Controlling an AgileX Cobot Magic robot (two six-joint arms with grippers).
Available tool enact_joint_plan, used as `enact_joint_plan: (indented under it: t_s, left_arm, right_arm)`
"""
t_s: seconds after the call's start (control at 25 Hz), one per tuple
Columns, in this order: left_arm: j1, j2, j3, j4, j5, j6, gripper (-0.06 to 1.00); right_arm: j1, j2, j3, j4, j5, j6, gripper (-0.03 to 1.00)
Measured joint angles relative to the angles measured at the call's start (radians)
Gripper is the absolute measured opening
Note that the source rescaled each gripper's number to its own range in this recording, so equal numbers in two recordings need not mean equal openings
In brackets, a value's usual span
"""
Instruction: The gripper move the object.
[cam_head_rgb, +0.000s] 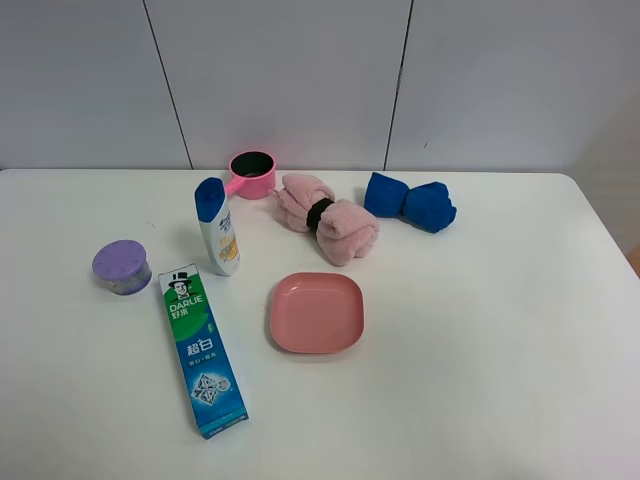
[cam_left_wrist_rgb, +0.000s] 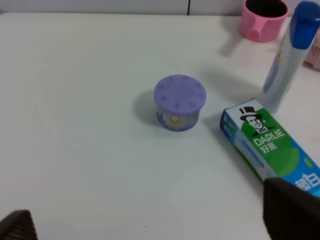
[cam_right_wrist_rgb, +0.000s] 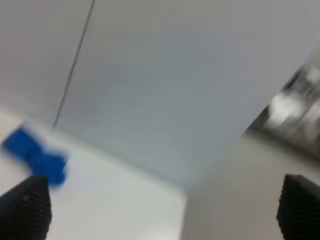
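On the white table (cam_head_rgb: 500, 330), toward its left front, lies the toothpaste box (cam_head_rgb: 202, 349), flat and lengthwise, its green end toward the back and its blue end toward the front edge. No gripper touches it. To its right, apart from it, sits a pink plate (cam_head_rgb: 316, 312). Behind the plate lies a pink towel roll (cam_head_rgb: 327, 216) bound with a dark band, and right of that a blue towel roll (cam_head_rgb: 409, 202). A white bottle (cam_head_rgb: 217, 227) with a blue cap stands upright just behind the box's green end, close to its corner. A pink cup (cam_head_rgb: 252, 174) with a handle stands at the back, near the bottle. A purple jar (cam_head_rgb: 122, 266) sits left of the box, apart from it.

The left gripper (cam_left_wrist_rgb: 150, 220) hangs above bare table, its dark fingertips (cam_left_wrist_rgb: 292, 207) spread wide and holding nothing; one tip overlaps the box's blue part in the wrist view, though contact cannot be told. The right gripper (cam_right_wrist_rgb: 162, 210) is likewise spread wide and empty, its fingertips (cam_right_wrist_rgb: 27, 207) at the edges of a blurred view toward the wall.
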Motion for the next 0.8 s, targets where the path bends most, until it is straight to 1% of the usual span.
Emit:
enact_joint_plan:
  t_s: [0.04,0.16,0.24,0.32,0.4,0.48,0.6,0.8]
  left_arm:
    - [0.000,0.000,0.000,0.000,0.000,0.000,1.00]
    - [0.000,0.000,0.000,0.000,0.000,0.000,1.00]
    - [0.000,0.000,0.000,0.000,0.000,0.000,1.00]
    - [0.000,0.000,0.000,0.000,0.000,0.000,1.00]
    - [0.000,0.000,0.000,0.000,0.000,0.000,1.00]
    - [0.000,0.000,0.000,0.000,0.000,0.000,1.00]
    - [0.000,0.000,0.000,0.000,0.000,0.000,1.00]
    - [0.000,0.000,0.000,0.000,0.001,0.000,1.00]
  right_arm:
    - [-0.049,0.001,0.042,0.060,-0.001,0.000,0.86]
    - [-0.237,0.001,0.167,0.241,0.000,0.009,0.86]
    - [-0.330,-0.012,0.224,0.385,0.002,0.027,0.86]
    - [-0.407,-0.043,0.275,0.528,0.002,0.027,0.86]
    - [-0.463,-0.086,0.326,0.608,0.002,0.022,0.86]
    - [-0.519,-0.149,0.372,0.637,0.002,0.011,0.86]
    - [-0.616,-0.255,0.441,0.638,0.002,-0.008,0.86]
    - [-0.716,-0.416,0.536,0.663,-0.004,-0.010,0.86]
